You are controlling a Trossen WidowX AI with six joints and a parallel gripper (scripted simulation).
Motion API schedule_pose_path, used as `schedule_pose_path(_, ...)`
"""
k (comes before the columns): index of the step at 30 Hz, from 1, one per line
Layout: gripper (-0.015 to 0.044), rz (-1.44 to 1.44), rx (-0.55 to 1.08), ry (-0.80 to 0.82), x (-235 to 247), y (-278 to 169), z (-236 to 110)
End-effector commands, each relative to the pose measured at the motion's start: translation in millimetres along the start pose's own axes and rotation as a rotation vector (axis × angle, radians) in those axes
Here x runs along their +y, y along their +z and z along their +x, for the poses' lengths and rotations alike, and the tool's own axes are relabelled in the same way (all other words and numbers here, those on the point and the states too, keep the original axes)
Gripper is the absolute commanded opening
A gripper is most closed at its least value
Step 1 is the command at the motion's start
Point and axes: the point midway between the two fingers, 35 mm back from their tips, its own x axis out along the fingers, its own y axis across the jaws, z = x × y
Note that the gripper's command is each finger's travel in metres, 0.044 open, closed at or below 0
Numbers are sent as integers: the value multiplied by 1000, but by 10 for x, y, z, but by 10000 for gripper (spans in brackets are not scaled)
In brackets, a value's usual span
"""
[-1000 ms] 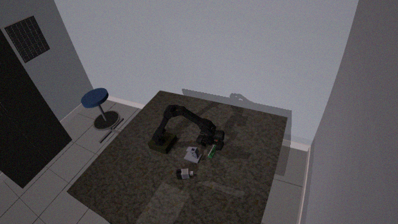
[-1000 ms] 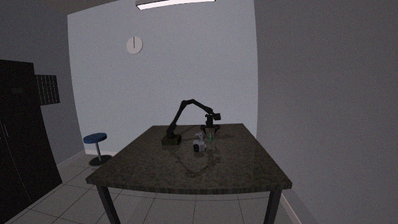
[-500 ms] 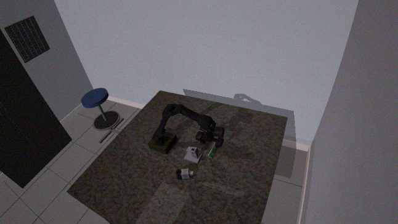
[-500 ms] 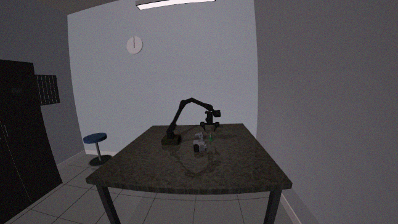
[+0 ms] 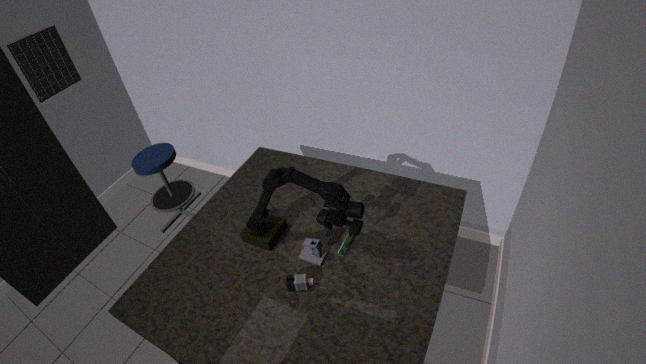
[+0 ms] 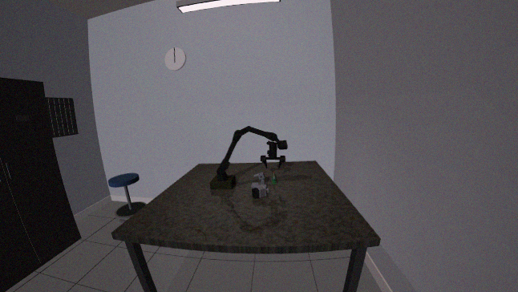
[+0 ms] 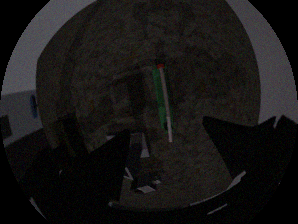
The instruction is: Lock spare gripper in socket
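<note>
Your mount (image 5: 313,251) stands near the middle of the desk (image 5: 210,300), and its socket looks empty from the top view, though the frames are too dim to see into the bore. The pin (image 5: 345,245), pale with a red end, lies on a green holder just beside the mount, on the side toward the right edge. One spare gripper (image 5: 299,282) lies on its side nearer the front edge, apart from both.

Your gripper (image 6: 273,161) hangs above the pin with its fingers spread wide and nothing between them.

You count one mount, one pin, one spare gripper. In the wrist view the pin (image 7: 161,99) shows clearly, while the mount is only a murky shape.
</note>
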Motion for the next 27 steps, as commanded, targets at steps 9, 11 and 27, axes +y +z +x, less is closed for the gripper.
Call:
schedule_pose_path(9, 440, -1, -1, -6, 17, 92, -569)
schedule_pose_path(11, 440, -1, -1, -6, 18, 93, -580)
schedule_pose_path(27, 440, 1767, -354, 24, 101, -1168, -608)
